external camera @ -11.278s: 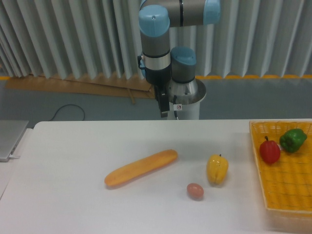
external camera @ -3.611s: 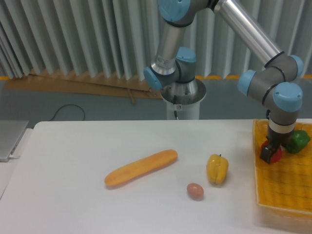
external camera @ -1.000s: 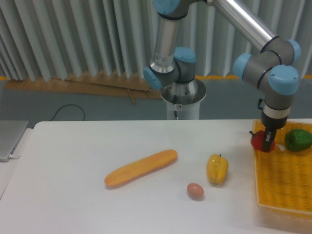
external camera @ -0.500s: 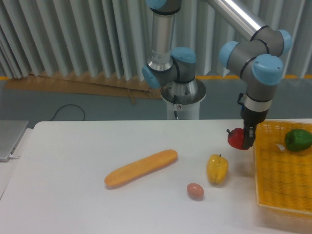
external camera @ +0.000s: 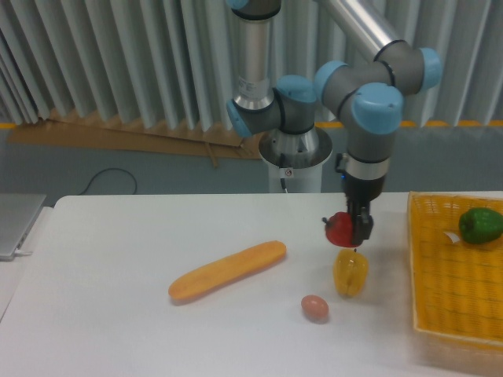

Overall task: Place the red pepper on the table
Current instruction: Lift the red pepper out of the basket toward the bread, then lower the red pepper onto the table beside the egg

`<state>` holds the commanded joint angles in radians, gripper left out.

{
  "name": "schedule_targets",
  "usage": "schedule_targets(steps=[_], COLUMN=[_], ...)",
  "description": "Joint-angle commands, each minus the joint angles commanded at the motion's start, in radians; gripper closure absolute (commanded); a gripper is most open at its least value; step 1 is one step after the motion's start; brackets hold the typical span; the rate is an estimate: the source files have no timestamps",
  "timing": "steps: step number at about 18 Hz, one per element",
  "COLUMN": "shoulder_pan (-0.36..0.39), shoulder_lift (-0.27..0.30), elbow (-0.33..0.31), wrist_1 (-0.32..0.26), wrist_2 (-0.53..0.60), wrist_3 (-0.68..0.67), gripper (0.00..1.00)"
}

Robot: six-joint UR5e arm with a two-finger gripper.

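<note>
The gripper (external camera: pixel 355 228), closed on the red pepper (external camera: pixel 340 228), holds it clear of the basket (external camera: pixel 440 298) just above the yellow pepper (external camera: pixel 350 272), with lowering onto the table (external camera: pixel 118 314) and release left.

The table (external camera: pixel 118 314) is carrying a yellow pepper (external camera: pixel 350 272) standing near its middle right, with an egg (external camera: pixel 314 308) lying just left and in front of that pepper, a long bread roll (external camera: pixel 227 271) lying farther left, and a yellow basket (external camera: pixel 456 275) sitting to its right.
</note>
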<state>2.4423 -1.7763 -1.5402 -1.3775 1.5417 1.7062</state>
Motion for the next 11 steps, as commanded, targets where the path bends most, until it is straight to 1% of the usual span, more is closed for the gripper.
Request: schedule_targets(steps=[4, 6, 7, 9, 11], shoulder_pan=[-0.071, -0.107, -0.129, -0.141, -0.152], shoulder_lift=[-0.034, -0.066, -0.074, -0.089, -0.103], elbow=[0.028, 0.052, 0.054, 0.066, 0.08], wrist_1=[0.005, 0.006, 0.009, 0.009, 0.009], wrist_2=[-0.006, -0.002, 0.002, -0.005, -0.009], wrist_3=[-0.114, -0.163, -0.189, -0.22, -0.221], gripper=[0.59, 0.59, 0.59, 0.59, 0.59])
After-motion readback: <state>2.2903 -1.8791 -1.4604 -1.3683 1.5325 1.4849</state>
